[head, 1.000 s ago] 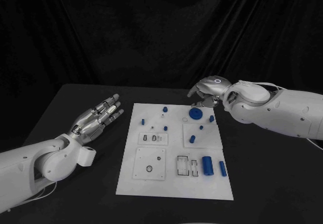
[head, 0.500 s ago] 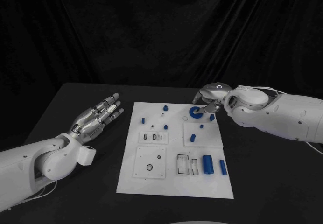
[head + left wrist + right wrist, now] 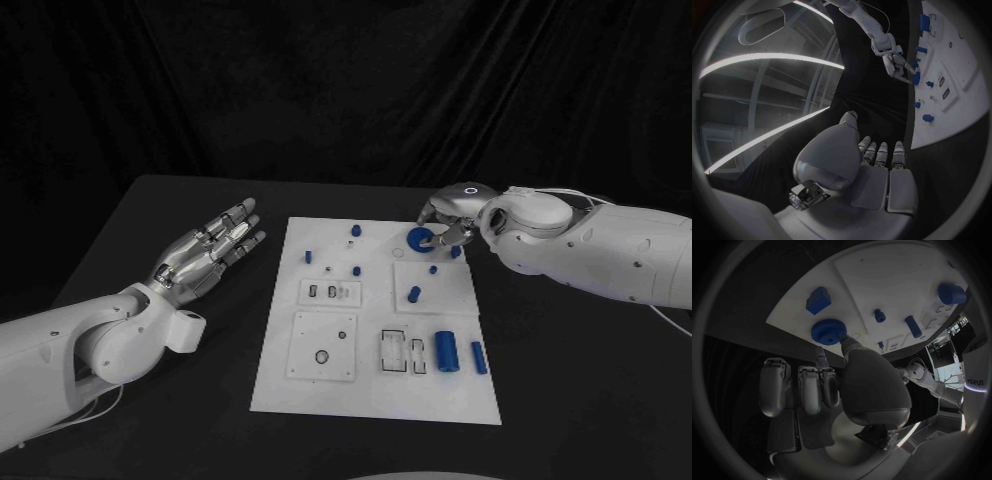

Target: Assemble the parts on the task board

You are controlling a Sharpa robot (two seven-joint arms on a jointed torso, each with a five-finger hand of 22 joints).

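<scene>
We find no text, label, brand, number or sign in any view, except the brand lettering on the white robot part at the right edge of the right wrist view. The task board (image 3: 372, 400) bears only outlined recesses and small holes, with no lettering that we can make out. The blue parts carry no markings. The right hand (image 3: 450, 216) shows a small lit ring on its back, which is a plain circle and not a character.
</scene>
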